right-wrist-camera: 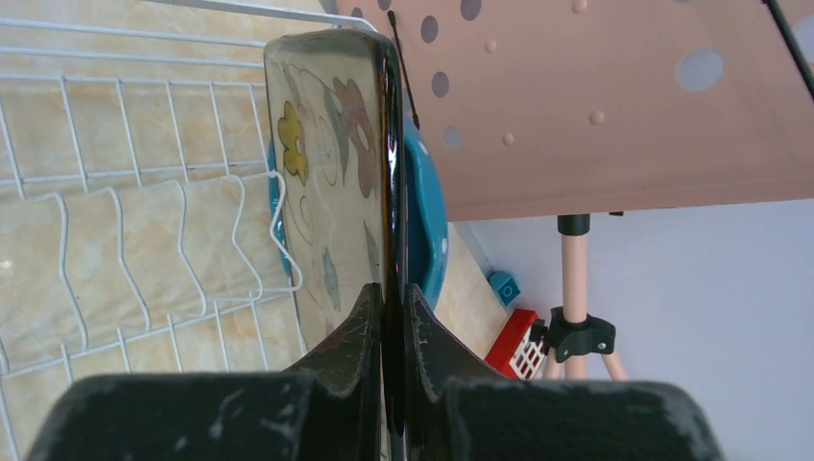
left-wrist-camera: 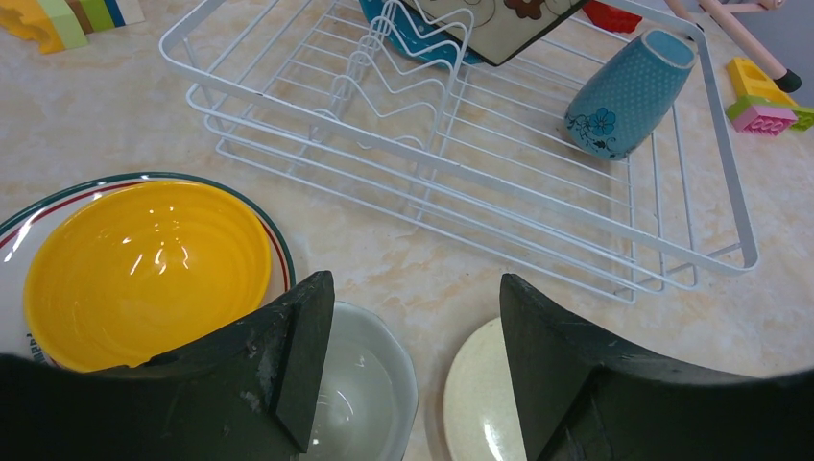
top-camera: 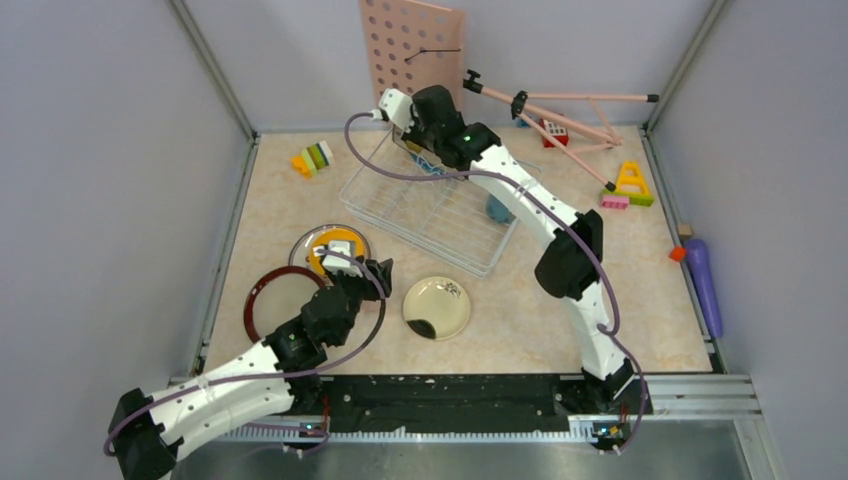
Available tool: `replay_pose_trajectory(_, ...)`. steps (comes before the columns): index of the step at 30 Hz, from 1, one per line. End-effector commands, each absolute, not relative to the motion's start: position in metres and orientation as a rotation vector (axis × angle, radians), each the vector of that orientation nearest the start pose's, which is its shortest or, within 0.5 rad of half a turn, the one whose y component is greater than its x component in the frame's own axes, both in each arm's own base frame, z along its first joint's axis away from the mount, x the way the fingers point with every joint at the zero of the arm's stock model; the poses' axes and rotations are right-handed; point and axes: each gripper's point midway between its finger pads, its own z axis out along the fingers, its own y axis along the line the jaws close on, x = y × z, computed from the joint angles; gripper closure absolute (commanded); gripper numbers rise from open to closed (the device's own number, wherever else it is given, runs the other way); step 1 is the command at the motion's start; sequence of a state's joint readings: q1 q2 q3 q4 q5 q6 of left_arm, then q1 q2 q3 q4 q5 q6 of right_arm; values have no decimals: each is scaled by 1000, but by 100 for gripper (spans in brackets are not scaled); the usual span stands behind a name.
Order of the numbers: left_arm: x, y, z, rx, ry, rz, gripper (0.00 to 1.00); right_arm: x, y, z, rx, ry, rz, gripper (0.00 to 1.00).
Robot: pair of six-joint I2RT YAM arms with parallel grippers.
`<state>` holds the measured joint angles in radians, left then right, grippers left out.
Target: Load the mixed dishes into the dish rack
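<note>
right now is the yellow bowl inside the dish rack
No, the yellow bowl sits on a striped-rim plate outside the dish rack.

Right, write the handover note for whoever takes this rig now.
Left claw: open, empty, raised between the yellow bowl and the cream plate.
Right claw: shut on the flowered plate, held on edge over the dish rack prongs.
Done: teal plate and blue cup in the rack.
Left to load: flowered plate, bowl with its striped plate, white bowl, cream plate, red-rimmed plate.
</note>
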<state>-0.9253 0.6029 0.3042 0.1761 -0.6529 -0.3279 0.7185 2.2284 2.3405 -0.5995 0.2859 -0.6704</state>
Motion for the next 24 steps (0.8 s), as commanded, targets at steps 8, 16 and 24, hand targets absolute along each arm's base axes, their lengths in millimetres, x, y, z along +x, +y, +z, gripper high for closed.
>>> replay_pose_trajectory(8, 242, -158, 189, -12, 1658, -406, 31, 514, 347, 367, -983, 1492, -309, 100)
replay_pose_trajectory(16, 242, -158, 189, -9, 1660, -404, 31, 520, 353, 348, -989, 1513, -312, 82)
replay_pose_trajectory(24, 242, -159, 188, -5, 1665, -400, 31, 530, 355, 349, -922, 1491, -327, 35)
